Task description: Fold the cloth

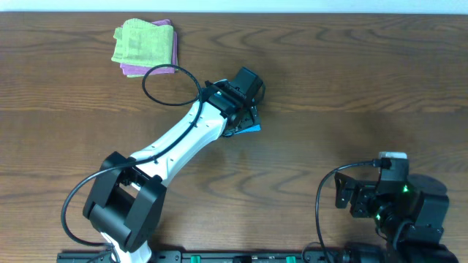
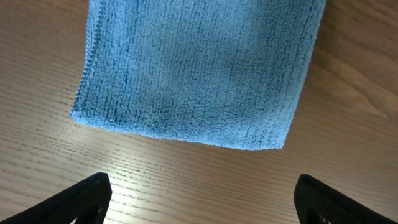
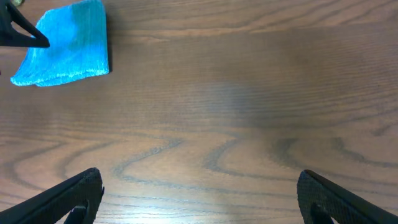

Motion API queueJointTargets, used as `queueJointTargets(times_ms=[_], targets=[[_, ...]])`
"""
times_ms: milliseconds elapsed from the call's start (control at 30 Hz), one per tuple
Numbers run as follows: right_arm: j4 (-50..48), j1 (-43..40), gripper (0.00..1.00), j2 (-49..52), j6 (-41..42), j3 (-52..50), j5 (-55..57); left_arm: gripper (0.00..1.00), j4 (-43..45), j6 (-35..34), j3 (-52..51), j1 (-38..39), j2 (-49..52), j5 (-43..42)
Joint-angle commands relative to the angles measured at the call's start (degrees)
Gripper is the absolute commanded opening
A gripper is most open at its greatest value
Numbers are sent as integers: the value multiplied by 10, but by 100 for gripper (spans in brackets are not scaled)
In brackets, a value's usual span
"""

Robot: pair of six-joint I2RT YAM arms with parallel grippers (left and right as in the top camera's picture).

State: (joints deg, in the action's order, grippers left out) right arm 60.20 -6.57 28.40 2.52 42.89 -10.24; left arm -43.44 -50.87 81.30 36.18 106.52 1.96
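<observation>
the cloth (image 2: 193, 68) lies folded beneath the left pincer (image 2: 202, 198), jaws apart.

Reaching out on the left, tucked back on the right, with both hands agape.
Stretching the white left arm (image 1: 183, 135) diagonally away from its base, with the left hand (image 2: 200, 193) tipped steeply downward, its black fingers (image 2: 87, 193) spread wide and gripping nothing. Folding the dark right arm (image 1: 409, 212) close over its own base at the near right, with the right hand (image 3: 199, 190) angled forward and down, equally splayed and empty.
</observation>
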Motion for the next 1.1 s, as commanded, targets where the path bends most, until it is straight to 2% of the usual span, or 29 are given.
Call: queueJointTargets(times_ms=[0, 200, 567, 1067], targets=[[1, -2, 99, -14, 6, -5, 6, 95, -2, 16, 0, 2, 10, 12], [1, -2, 99, -102, 6, -54, 6, 95, -2, 16, 0, 2, 10, 10], [-15, -1, 99, -259, 6, -237, 6, 95, -2, 16, 0, 2, 10, 10], [-54, -1, 99, -279, 6, -260, 6, 95, -2, 16, 0, 2, 10, -16]])
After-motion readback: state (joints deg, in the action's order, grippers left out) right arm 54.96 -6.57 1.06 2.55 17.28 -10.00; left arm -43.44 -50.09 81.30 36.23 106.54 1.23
